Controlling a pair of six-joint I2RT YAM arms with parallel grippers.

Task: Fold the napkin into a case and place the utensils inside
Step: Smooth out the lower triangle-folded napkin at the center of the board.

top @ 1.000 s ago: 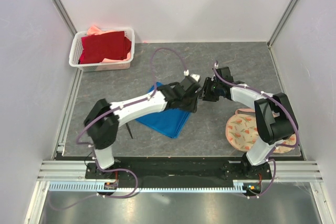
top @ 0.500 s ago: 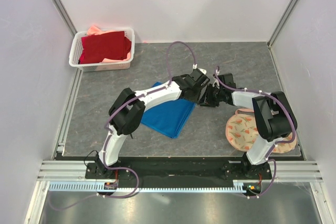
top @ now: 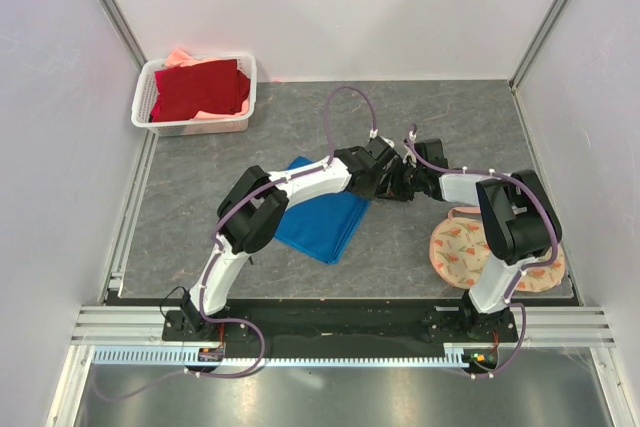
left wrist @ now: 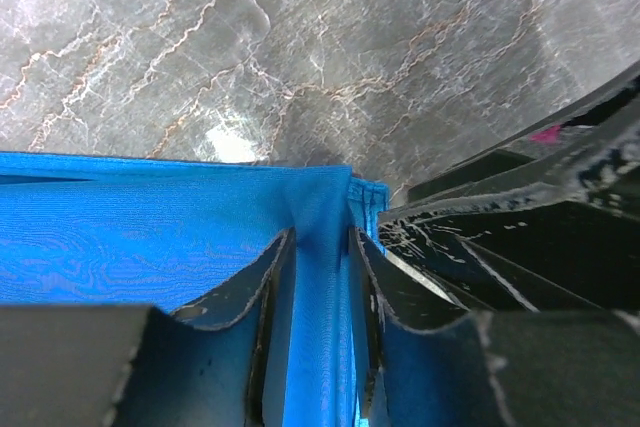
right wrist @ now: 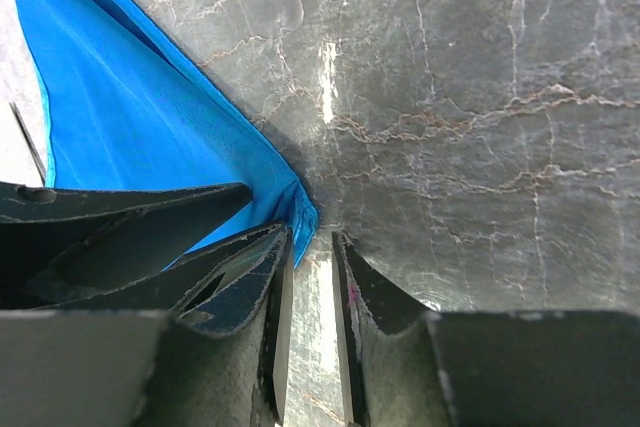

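The napkin point(top: 320, 222) is a bright blue cloth lying folded on the grey table, left of centre. My left gripper point(top: 380, 182) is at its far right corner. In the left wrist view the left gripper point(left wrist: 320, 237) is closing on a raised ridge of the napkin point(left wrist: 150, 217) near that corner. My right gripper point(top: 400, 185) faces it from the right. In the right wrist view the right gripper point(right wrist: 310, 237) stands slightly open with bare table between the jaws, and the napkin's corner point(right wrist: 120, 97) touches its left fingertip. A thin black utensil point(right wrist: 25, 142) lies just left of the cloth.
A white basket point(top: 140, 107) holding a dark red cloth point(top: 200, 87) stands at the back left. A round peach floral mat point(top: 455, 247) lies at the front right, partly under the right arm. Purple cables loop above both arms.
My left arm has swung right along the napkin to its far right corner. My right gripper has moved slightly left to meet it there.
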